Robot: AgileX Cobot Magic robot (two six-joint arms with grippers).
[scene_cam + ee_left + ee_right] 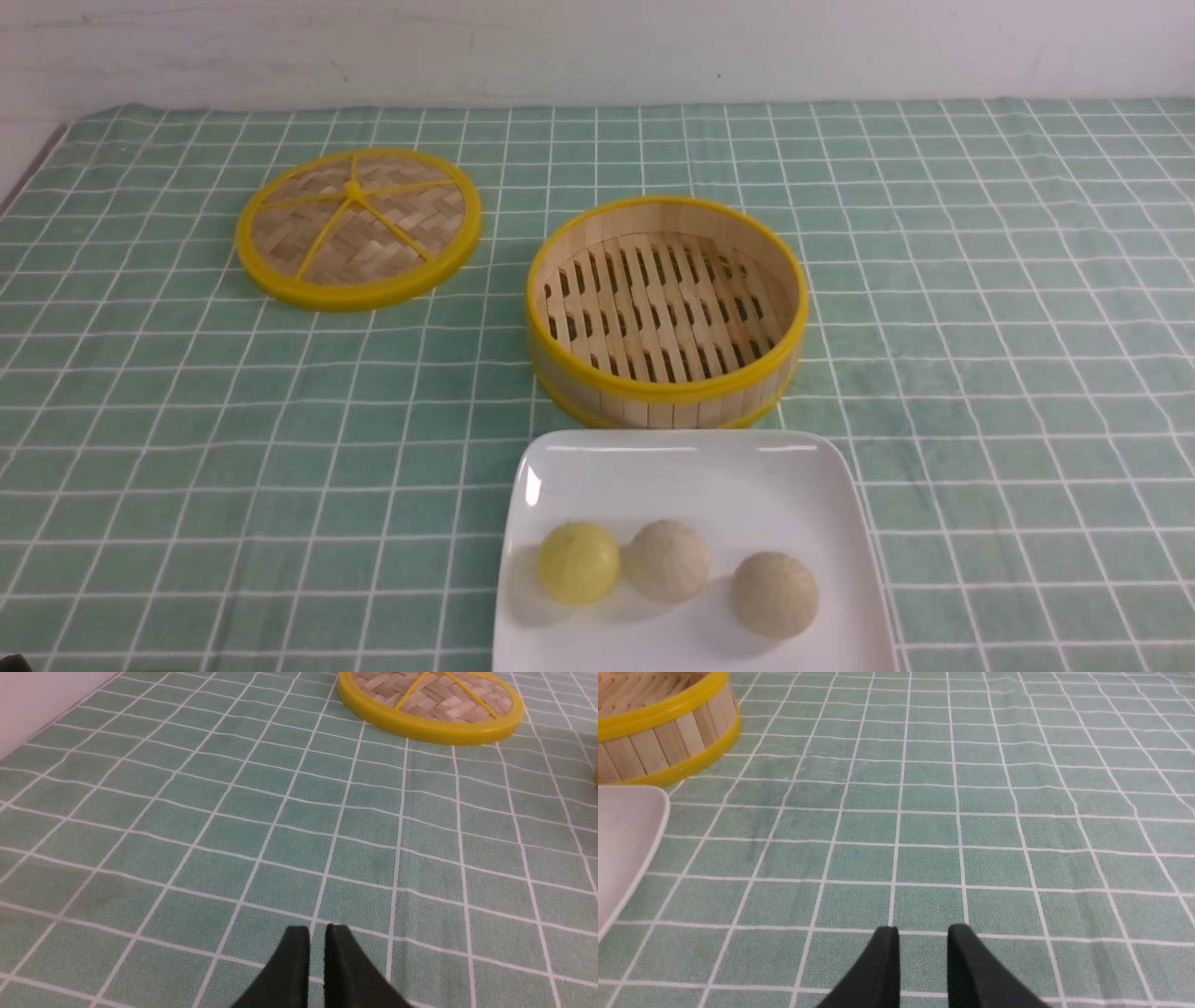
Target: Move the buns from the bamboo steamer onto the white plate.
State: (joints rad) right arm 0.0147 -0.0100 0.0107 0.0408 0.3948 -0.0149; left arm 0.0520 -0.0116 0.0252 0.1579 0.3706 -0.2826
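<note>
Three buns (pixel 668 560) on one white plate (pixel 691 467)

My left gripper (pixel 317 933) shows jaws a thin slit apart; my right gripper (pixel 923 935) stands wider, both empty.

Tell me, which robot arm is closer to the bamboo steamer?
Right. The right end effector hovers over cloth well in front and to the right of the bamboo steamer; the left end effector faces the woven lid, barely glimpsing the steamer.

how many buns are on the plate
3, in a row near the front of the plate: the yellow bun on the left, a beige bun in the middle, another beige bun on the right. The steamer is empty; none look hidden.
</note>
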